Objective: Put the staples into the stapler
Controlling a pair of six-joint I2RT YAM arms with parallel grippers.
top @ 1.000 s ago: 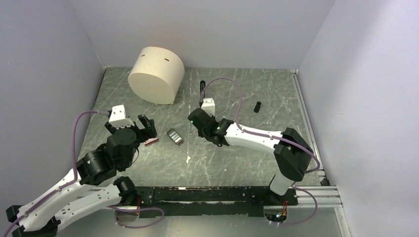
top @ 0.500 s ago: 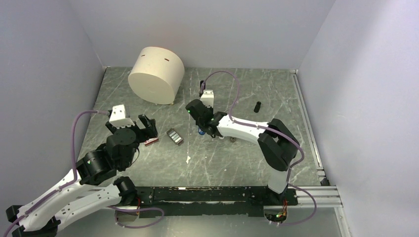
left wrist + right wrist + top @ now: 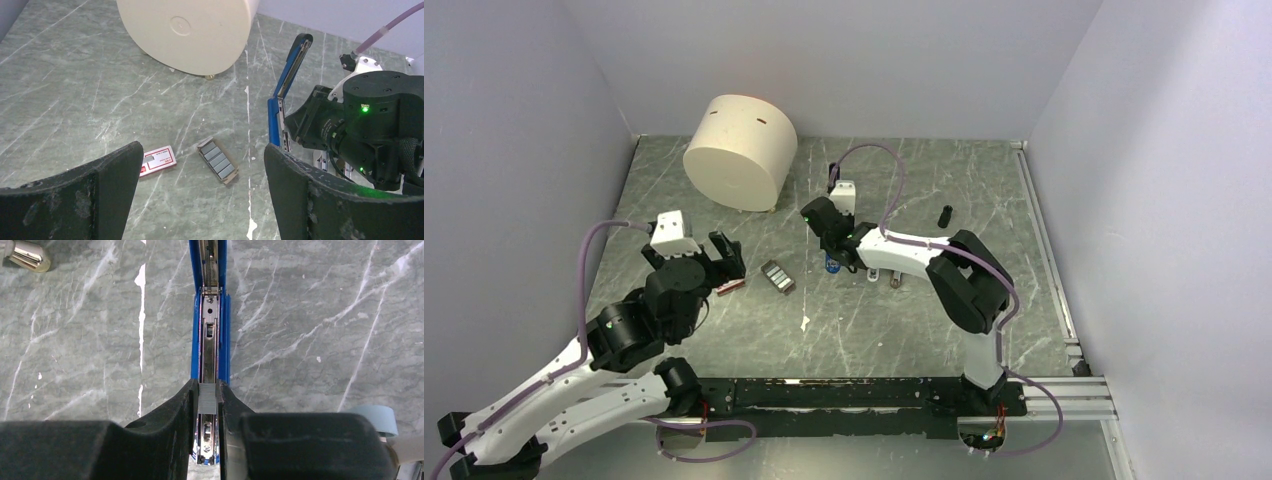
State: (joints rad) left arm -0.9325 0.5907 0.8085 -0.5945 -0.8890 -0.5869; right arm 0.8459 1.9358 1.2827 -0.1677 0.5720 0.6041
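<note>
The blue stapler [image 3: 209, 335] lies hinged open on the table, its metal channel facing up; in the left wrist view the stapler [image 3: 286, 95] shows with one arm raised. My right gripper [image 3: 208, 401] is shut on a small grey ribbed block of staples [image 3: 208, 399], held right above the channel. A cardboard tray with several more staples [image 3: 218, 161] lies beside its red-and-white box [image 3: 158, 161]. My left gripper [image 3: 202, 167] hangs open above them, holding nothing. From above, the right gripper [image 3: 830, 252] covers most of the stapler [image 3: 833, 264].
A big cream cylinder [image 3: 740, 150] stands at the back left. A small black cylinder [image 3: 945, 216] lies to the right of the stapler. A pale-blue capsule piece [image 3: 380, 419] and a small shiny foot [image 3: 25, 256] sit near the stapler.
The right arm has folded inward and carried its gripper a little farther back, over the stapler. The left arm has barely moved, still open.
</note>
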